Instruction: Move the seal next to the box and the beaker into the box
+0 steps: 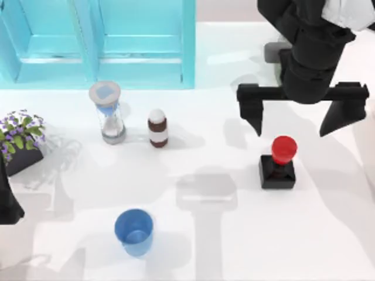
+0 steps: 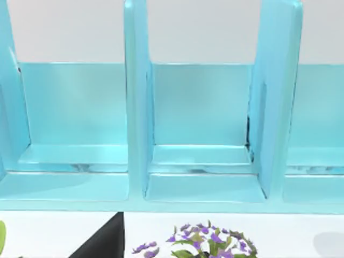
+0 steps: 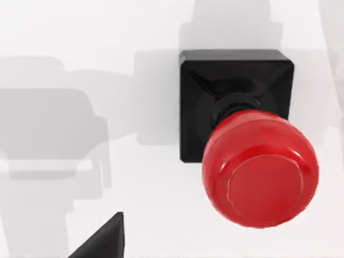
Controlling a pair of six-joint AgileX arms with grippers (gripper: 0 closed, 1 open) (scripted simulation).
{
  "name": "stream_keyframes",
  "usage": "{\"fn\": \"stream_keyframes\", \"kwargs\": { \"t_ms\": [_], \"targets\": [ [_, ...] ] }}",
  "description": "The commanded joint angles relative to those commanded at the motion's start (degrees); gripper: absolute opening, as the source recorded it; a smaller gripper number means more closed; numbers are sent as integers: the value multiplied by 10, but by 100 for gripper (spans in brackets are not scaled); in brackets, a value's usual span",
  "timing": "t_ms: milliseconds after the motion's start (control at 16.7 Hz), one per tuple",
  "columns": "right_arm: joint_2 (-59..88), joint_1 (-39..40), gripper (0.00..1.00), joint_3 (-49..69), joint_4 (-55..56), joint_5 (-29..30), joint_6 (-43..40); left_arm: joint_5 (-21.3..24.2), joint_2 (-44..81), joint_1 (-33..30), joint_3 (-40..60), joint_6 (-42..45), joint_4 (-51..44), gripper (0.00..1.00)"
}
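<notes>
The seal (image 1: 279,163), a black square block with a glossy red knob, stands on the white table at the right; the right wrist view shows the seal (image 3: 252,156) from close above. My right gripper (image 1: 300,124) hangs open just behind it, fingers spread wide and apart from the knob. The beaker (image 1: 135,232), a plain blue cup, stands upright near the front, left of centre. The box (image 1: 99,44) is a light-blue compartmented container along the back left, also seen as the box (image 2: 204,161) in the left wrist view. My left arm (image 1: 9,202) is parked at the left edge.
A grey-capped hourglass (image 1: 108,111) and a brown-and-white bottle (image 1: 157,128) stand in front of the box. A potted plant with purple flowers (image 1: 21,140) sits at the left edge, near the left arm.
</notes>
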State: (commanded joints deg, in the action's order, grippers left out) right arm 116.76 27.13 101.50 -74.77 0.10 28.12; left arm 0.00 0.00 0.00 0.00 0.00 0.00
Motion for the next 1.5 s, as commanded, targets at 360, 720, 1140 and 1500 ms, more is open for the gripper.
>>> {"fn": "stream_keyframes", "kwargs": {
  "t_ms": [360, 720, 1140, 1500],
  "targets": [
    [11, -1, 100, -60, 70, 0, -1, 0, 0, 0, 0, 0, 0, 100],
    [32, 1, 100, -137, 169, 0, 2, 0, 0, 0, 0, 0, 0, 100],
    [32, 1, 70, -137, 169, 0, 2, 0, 0, 0, 0, 0, 0, 100],
    [32, 1, 25, -137, 169, 0, 2, 0, 0, 0, 0, 0, 0, 100]
  ]
}}
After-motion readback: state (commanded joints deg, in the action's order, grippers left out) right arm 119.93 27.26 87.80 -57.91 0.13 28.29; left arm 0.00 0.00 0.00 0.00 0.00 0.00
